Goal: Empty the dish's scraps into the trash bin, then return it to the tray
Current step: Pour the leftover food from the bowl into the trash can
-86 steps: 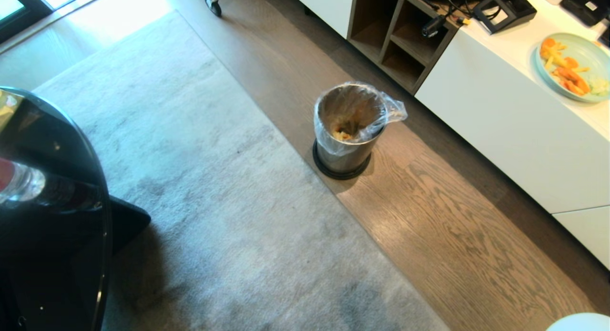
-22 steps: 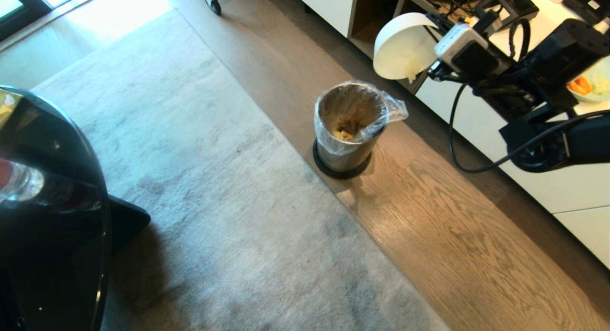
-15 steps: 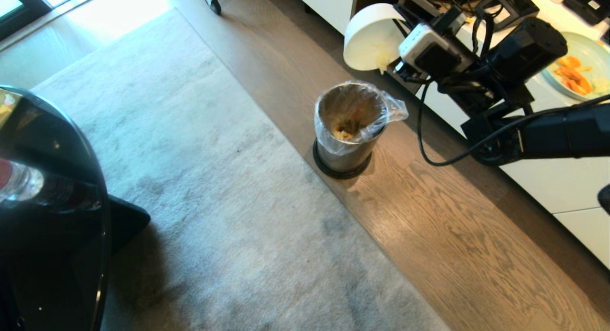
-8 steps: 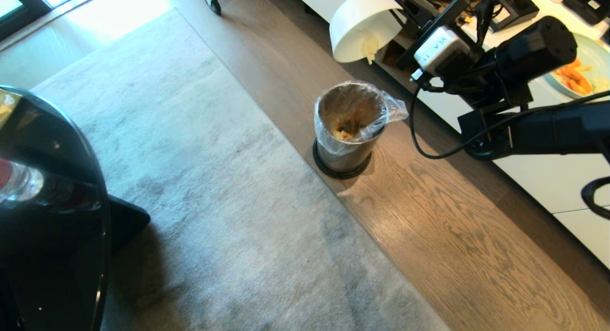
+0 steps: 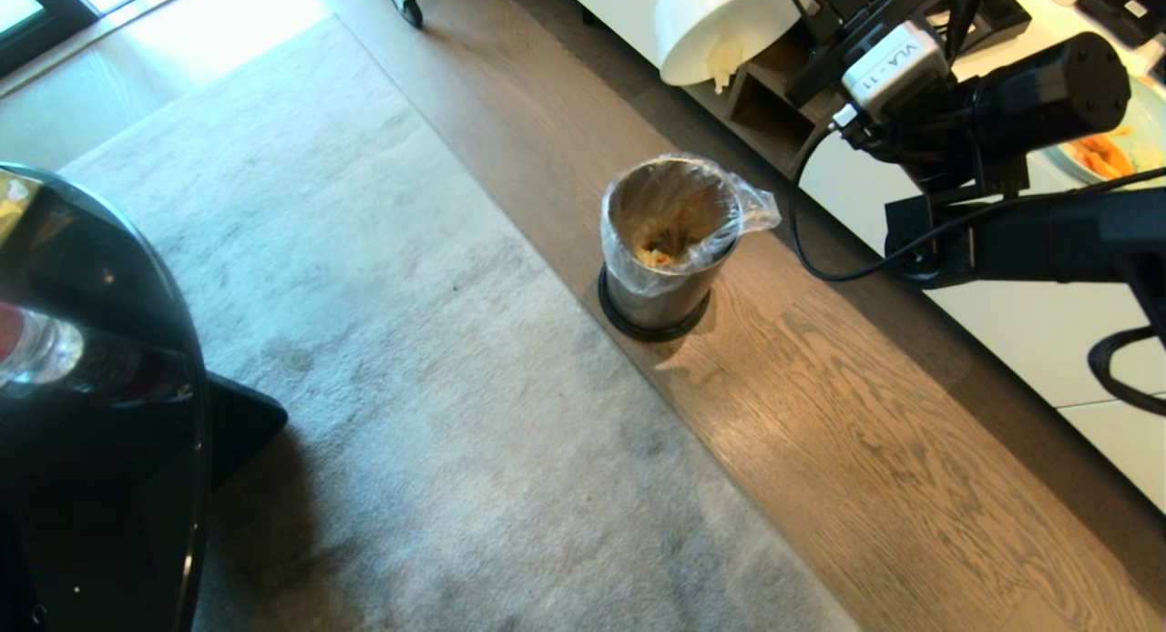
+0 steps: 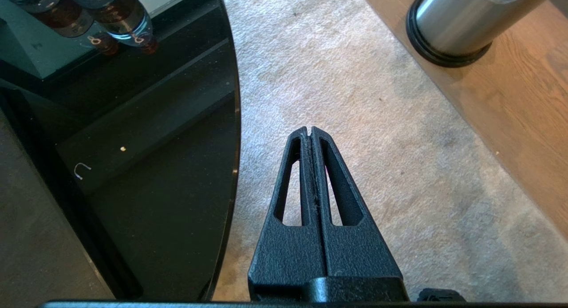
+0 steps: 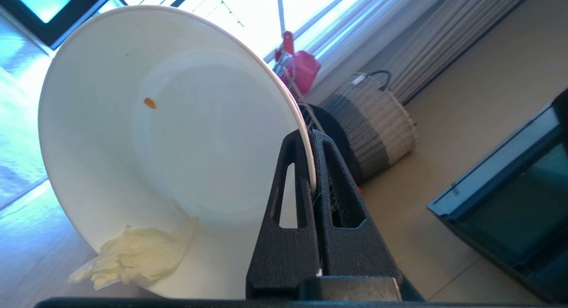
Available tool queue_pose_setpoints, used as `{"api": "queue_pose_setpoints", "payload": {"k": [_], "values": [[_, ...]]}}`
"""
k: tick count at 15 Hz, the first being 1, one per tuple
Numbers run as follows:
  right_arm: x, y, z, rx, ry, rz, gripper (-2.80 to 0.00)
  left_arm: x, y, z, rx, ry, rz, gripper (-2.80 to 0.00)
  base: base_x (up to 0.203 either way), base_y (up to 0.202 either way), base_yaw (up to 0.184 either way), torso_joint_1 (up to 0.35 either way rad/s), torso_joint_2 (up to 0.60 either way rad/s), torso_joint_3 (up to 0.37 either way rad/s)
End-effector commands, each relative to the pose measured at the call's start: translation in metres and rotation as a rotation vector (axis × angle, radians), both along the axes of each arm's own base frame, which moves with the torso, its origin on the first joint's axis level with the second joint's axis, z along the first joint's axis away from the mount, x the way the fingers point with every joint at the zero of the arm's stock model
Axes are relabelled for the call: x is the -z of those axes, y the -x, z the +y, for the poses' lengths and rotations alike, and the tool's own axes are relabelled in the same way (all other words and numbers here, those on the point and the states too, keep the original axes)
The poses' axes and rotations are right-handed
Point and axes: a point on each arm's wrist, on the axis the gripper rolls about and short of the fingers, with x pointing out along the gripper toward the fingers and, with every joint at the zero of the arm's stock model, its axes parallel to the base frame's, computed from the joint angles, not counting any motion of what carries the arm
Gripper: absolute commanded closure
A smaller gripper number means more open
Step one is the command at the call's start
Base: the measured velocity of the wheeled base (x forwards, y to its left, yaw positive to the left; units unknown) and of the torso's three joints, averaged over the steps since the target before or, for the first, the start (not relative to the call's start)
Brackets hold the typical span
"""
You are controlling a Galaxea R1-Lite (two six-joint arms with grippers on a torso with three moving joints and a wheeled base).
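Note:
My right gripper (image 5: pixel 800 4) (image 7: pixel 309 137) is shut on the rim of the dish (image 5: pixel 720 22) (image 7: pixel 177 135), a deep white bowl. It holds the bowl high, tipped on its side, above and beyond the trash bin (image 5: pixel 669 240) in the head view. The scraps (image 5: pixel 724 58) (image 7: pixel 133 259), pale shreds, hang at the bowl's lowest lip, and one orange speck (image 7: pixel 150 103) sticks inside. The steel bin with its clear liner stands on the wood floor and has food at the bottom. The tray is out of view. My left gripper (image 6: pixel 309 131) is shut and empty, parked over the carpet.
A white cabinet (image 5: pixel 984 249) with open cubbies (image 5: pixel 765 95) runs along the right, bearing a blue-green plate (image 5: pixel 1116 149) of orange food. A black glass table (image 5: pixel 91 386) with a bottle stands at the left edge of the grey carpet (image 5: pixel 410 386). A woven basket (image 7: pixel 372 121) stands beyond the dish.
The right arm came into view with the dish, carried it left towards the bin, then lifted it higher and rolled it over. The shreds slid down to the rim.

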Motion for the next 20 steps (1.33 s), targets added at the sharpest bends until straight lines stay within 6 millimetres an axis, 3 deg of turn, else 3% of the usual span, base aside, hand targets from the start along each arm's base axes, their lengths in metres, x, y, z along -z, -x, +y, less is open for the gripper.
{"api": "queue_pose_setpoints", "payload": {"k": [1,6,16,20], "values": [[-0.011,0.002,-0.004,0.003,-0.024,-0.095,0.00,0.000,0.000,0.000,-0.001,0.001,-0.002,0.00,0.000,0.000,0.000,0.000,0.00,0.000],[-0.013,-0.001,-0.003,-0.012,-0.013,-0.137,0.00,0.000,0.000,0.000,-0.001,0.001,-0.002,0.00,0.000,0.000,0.000,0.000,0.00,0.000],[-0.036,0.020,-0.005,-0.103,0.050,-0.191,0.00,0.000,0.000,0.000,-0.001,0.001,0.000,0.00,0.000,0.000,0.000,0.000,0.00,0.000],[-0.032,0.015,-0.004,-0.105,0.061,-0.181,0.00,0.000,0.000,0.000,-0.001,0.001,0.000,0.00,0.000,0.000,0.000,0.000,0.00,0.000]]}}
